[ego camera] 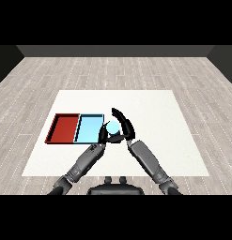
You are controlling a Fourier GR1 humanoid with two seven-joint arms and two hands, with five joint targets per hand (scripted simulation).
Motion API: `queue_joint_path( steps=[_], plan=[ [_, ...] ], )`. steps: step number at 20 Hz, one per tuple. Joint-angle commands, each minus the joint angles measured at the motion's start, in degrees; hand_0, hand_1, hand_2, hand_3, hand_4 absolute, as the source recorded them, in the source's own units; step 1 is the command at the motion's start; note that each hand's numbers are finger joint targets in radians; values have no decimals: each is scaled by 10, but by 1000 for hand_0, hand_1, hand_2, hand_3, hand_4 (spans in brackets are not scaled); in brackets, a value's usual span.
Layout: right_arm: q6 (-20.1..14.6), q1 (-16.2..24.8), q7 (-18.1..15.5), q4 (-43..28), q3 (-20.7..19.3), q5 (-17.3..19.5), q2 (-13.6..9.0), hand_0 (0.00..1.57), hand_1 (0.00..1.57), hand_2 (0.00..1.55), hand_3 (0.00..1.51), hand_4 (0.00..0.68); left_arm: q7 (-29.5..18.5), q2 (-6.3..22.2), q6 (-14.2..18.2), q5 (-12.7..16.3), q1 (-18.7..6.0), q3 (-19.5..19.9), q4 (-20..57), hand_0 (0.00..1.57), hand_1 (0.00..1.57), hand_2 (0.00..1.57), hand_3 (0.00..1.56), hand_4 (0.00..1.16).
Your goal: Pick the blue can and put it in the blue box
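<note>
One view only, from the robot's head, looking down and forward across the flat white desk (150,112). It sits far enough back to take in the whole desk top and the grey plank floor (65,70) beyond it, with both grey forearms entering from the lower corners.

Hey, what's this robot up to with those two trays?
It is moving a blue can towards the light blue tray. The left hand is curled round the can, just right of that tray and not yet in it. The right hand is close beside the can. The red tray lies next to the blue one, on its left.
</note>
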Motion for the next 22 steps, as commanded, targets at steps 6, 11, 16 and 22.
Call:
queue_joint_path(
  steps=[6,11,16,22],
  plan=[
    [74,59,-64,-25,-66,-31,-5,0,0,0,0,0,-32,-4,26,-11,-15,7,33,1571,1571,1571,1486,1145],
    [102,127,-17,-164,-88,-54,-66,0,0,0,0,0,-1,41,2,-49,-2,51,9,1571,1571,1571,1465,1124],
    [129,221,-54,-240,-123,-76,-104,0,0,0,0,0,69,97,15,-53,-44,94,11,1571,1571,1565,1480,1153],
    [118,190,-60,-201,-168,-78,-96,0,0,0,0,0,109,142,25,-79,-105,136,160,1547,1547,1541,1480,1110]
  ],
)
